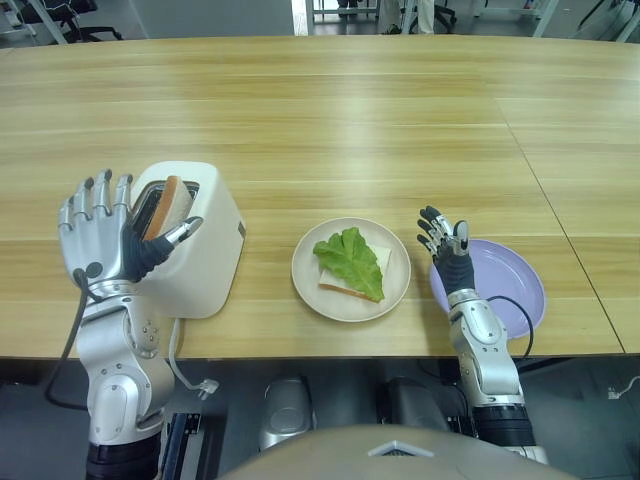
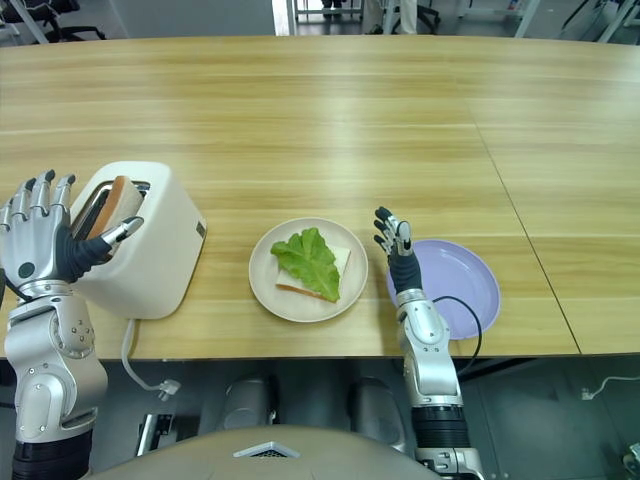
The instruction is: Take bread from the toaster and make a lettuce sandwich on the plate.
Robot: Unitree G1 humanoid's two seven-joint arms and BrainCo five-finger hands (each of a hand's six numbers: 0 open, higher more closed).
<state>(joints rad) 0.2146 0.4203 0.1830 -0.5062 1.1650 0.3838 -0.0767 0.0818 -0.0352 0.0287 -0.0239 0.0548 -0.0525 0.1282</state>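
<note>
At the near left edge of the long pale wooden desk [image 1: 350, 130], the left hand [image 1: 100, 240] is up. Its fingers are spread wide and pointing upward, and there is nothing in its grasp. The thumb stretches out toward three o'clock and the tip reaches the slot of the cream-white, box-shaped toaster [image 1: 205, 265]. I cannot tell whether it touches anything there. The toaster stands just beside the hand, and a brown-crusted toasted slice [image 1: 172, 205] pokes up out of the slot, leaning a little. A white power cord [image 1: 190, 372] hangs off the desk edge at the toaster's six o'clock.

Over on the other side, the right hand [image 1: 445, 242] is raised with its fingers close together and slightly bent, tips up, holding nothing. It hangs over the nine o'clock rim of the round lilac plate [image 1: 510, 290], which lies flat at the near edge.

Between the two hands, at three o'clock of the toaster and nine o'clock of the right hand, sits the round cream plate [image 1: 305, 285]. On it lies a white bread slice [image 1: 380, 258], and a ruffled green lettuce leaf [image 1: 352, 260] is draped across the top. The leaf covers most of the bread slice, with its tip pointing toward five o'clock. The two plates lie near each other but apart.
</note>
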